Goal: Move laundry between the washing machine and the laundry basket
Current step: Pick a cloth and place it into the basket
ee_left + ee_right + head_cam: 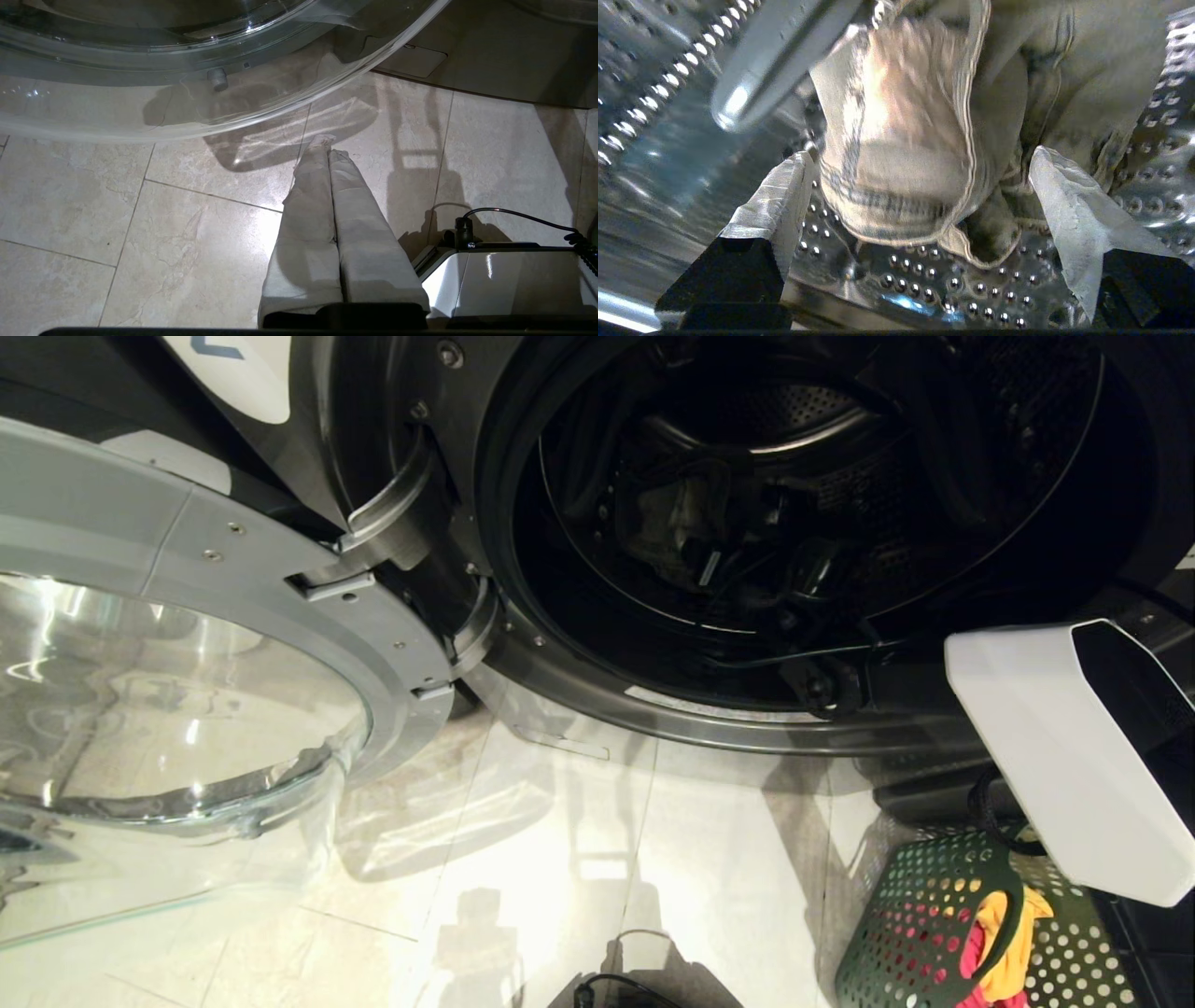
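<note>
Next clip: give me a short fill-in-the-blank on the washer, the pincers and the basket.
1. The washing machine door stands ____.
2. The right pincer, inside the drum, has its fingers ____ on either side of the jeans.
3. The left pincer hangs ____ over the tiled floor.
4. The yellow-orange garment lies in the ____ laundry basket.

Missing words: open; open; shut; green

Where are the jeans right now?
The jeans lie inside the washing machine drum, seen in the right wrist view, between the open right claw's fingers.
</note>
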Tool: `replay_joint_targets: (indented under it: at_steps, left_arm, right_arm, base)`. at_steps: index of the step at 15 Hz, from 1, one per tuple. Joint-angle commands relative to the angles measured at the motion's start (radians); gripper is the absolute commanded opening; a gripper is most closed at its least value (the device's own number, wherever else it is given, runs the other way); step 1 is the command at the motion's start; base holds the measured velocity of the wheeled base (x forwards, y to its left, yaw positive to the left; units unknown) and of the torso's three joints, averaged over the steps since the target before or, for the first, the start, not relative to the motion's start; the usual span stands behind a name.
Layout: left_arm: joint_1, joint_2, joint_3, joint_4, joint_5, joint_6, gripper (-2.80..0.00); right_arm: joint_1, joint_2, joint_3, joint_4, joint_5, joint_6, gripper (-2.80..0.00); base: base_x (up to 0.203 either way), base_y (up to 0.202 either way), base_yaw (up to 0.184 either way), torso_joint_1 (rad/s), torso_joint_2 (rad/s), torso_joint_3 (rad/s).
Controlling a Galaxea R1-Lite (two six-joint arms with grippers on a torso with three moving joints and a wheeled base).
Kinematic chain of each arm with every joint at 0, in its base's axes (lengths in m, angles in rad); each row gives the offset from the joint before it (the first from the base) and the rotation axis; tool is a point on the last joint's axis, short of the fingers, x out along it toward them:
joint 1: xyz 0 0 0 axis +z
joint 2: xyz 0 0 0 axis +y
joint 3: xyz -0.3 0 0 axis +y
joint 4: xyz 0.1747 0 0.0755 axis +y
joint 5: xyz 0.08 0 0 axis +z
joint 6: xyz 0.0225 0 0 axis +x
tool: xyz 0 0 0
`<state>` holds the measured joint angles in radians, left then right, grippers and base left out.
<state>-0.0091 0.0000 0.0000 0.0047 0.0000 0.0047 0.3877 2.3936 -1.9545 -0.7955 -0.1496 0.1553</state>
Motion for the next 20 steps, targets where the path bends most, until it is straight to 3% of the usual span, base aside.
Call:
replay_joint_targets:
  at_steps: [1,7,20]
  left_arm:
    - [0.0,0.002,0.0,0.0,0.0,0.0,-2.8]
    - [0.0,0.002,0.0,0.008,-0.003,0.02,-2.8]
    - [0.0,0.002,0.0,0.008,-0.003,0.018,-2.8]
  right_arm:
    - [-0.001,0.019,-0.001,-0.005,-0.001,0.001,0.0]
    - [-0.004,0.05,-0.001,-0.007,0.07,0.0,0.0]
    - [-0.006,0.059,-0.003,-0.008,0.087,-0.003,0.0]
  base:
    - [0.0,0.0,0.0,0.0,0.0,0.0]
    - [0.0,0.0,0.0,0.0,0.0,0.0]
    - [0.0,0.0,0.0,0.0,0.0,0.0]
